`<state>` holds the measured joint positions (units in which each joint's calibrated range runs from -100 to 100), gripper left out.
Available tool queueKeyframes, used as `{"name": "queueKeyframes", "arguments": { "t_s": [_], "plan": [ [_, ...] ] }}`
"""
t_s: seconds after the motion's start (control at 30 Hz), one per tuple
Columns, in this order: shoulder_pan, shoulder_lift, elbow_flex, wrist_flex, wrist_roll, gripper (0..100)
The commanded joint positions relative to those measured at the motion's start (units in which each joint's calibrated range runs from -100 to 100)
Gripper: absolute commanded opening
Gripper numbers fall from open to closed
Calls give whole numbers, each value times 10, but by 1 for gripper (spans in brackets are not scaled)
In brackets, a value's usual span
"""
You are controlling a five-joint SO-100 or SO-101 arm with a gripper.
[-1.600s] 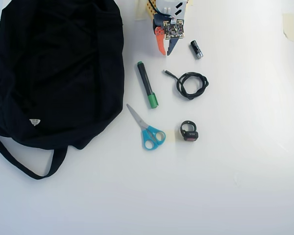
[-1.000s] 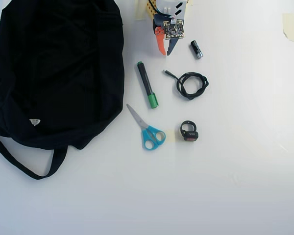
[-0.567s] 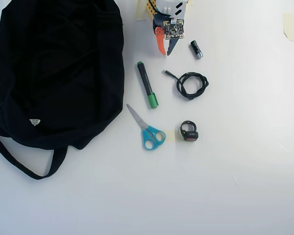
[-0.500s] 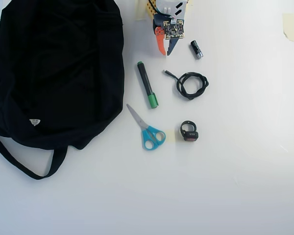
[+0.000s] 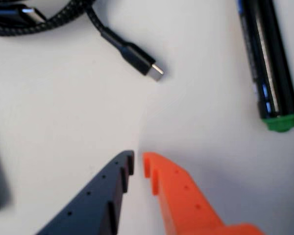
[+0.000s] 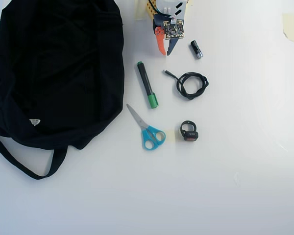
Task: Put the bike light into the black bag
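Honestly, the black bag [image 6: 54, 73] fills the upper left of the overhead view, so dropping stuff in should be easy. The reach is the tricky part: the bike light [image 6: 188, 131] sits well away from the bag, right of the scissors [image 6: 146, 129] and below the coiled cable [image 6: 191, 84]. I'd go over the cable, open up, and come straight down on the light. The gripper [image 6: 165, 52] is parked at the top, pointing down, jaws nearly together and holding nothing.
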<state>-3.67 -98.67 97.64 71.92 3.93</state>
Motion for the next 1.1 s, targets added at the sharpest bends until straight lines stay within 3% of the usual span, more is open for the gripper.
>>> {"name": "queueKeyframes", "arguments": {
  "t_s": [0.0,0.63,0.83,1.07],
  "plan": [
    [-4,-4,16,-1,1,2],
    [-18,7,-20,-33,-2,2],
    [-50,8,-39,-127,-2,2],
    [-61,144,-111,-357,-2,2]
  ]
}}
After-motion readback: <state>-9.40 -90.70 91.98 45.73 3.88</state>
